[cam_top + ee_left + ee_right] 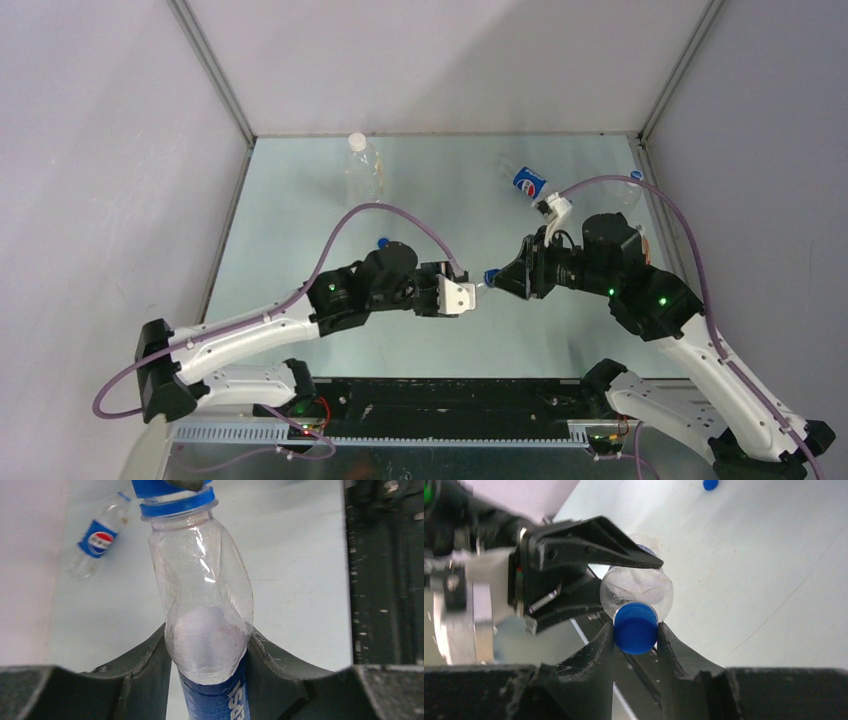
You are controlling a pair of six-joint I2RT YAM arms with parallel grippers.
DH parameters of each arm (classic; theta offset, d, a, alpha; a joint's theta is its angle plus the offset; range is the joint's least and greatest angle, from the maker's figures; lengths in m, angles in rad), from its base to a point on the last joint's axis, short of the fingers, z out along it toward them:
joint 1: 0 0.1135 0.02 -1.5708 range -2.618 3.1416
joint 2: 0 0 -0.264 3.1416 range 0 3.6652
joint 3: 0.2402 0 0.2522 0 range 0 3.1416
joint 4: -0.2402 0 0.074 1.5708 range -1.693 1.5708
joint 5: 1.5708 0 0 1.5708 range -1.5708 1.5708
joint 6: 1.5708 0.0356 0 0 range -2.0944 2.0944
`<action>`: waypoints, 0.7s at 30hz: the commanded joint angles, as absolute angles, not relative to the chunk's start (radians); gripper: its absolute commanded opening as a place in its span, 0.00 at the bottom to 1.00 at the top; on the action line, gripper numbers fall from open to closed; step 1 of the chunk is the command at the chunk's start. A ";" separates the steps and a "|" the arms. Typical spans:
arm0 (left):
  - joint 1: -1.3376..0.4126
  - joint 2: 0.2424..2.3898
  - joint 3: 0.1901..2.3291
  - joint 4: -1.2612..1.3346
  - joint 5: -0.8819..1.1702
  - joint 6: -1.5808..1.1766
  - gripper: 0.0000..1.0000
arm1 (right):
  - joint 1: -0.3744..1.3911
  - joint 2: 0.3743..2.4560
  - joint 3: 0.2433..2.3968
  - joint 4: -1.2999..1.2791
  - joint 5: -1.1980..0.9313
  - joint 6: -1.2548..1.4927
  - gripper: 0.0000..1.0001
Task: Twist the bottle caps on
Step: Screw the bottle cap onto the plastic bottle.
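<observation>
Table [300,190] middle, edges well away — right gripper [499,278] pinches blue cap [635,628].

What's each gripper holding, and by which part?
The left gripper grips the clear bottle around its body; right gripper pinches the blue cap at the bottle's mouth by its sides.

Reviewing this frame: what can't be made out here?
- Left wrist view: the top edge cuts off the blue cap, so its seating is unclear.
- Left wrist view: the label of the held bottle runs off the bottom edge.
- Top view: the left gripper and right gripper almost hide that bottle.
- Right wrist view: a loose cap is clipped by the top edge.
</observation>
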State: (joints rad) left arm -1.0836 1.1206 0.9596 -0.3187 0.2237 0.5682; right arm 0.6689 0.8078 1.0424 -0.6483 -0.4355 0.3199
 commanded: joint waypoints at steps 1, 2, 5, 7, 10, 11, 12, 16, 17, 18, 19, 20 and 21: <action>-1.137 1.076 0.934 -0.089 -0.050 0.625 0.00 | 0.672 0.808 1.049 -0.640 -0.244 0.756 0.00; -1.143 1.081 0.933 -0.084 -0.060 0.631 0.00 | 0.672 0.800 1.049 -0.624 -0.233 0.759 0.00; -1.143 1.090 0.930 -0.103 -0.069 0.633 0.00 | 0.669 0.777 1.050 -0.584 -0.234 0.673 0.13; -1.129 1.097 0.932 -0.136 -0.045 0.626 0.00 | 0.667 0.760 1.054 -0.566 -0.269 0.558 0.30; -1.092 1.101 0.945 -0.222 0.099 0.606 0.00 | 0.663 0.728 1.065 -0.578 -0.353 0.350 0.62; -1.070 1.103 0.958 -0.268 0.139 0.598 0.00 | 0.662 0.721 1.068 -0.588 -0.375 0.226 0.65; -1.060 1.108 0.967 -0.290 0.213 0.595 0.00 | 0.662 0.709 1.071 -0.612 -0.408 0.165 0.68; -1.010 1.144 1.044 -0.438 0.424 0.604 0.00 | 0.660 0.681 1.077 -0.694 -0.480 -0.208 0.73; -1.002 1.155 1.066 -0.470 0.480 0.611 0.00 | 0.659 0.678 1.076 -0.716 -0.494 -0.311 0.74; -0.999 1.161 1.081 -0.481 0.502 0.614 0.00 | 0.659 0.677 1.077 -0.728 -0.522 -0.406 0.75; -0.994 1.168 1.087 -0.498 0.540 0.619 0.00 | 0.659 0.676 1.077 -0.746 -0.538 -0.446 0.75; -0.993 1.172 1.097 -0.504 0.555 0.623 0.00 | 0.659 0.676 1.079 -0.751 -0.564 -0.508 0.76; -0.992 1.181 1.101 -0.517 0.579 0.629 0.00 | 0.658 0.679 1.079 -0.759 -0.575 -0.533 0.76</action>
State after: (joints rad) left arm -1.0027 1.1652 1.0401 -0.4347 0.3737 0.6056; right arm 0.6632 0.6739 1.0473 -0.7002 -0.4679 -0.1734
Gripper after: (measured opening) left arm 0.505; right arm 0.753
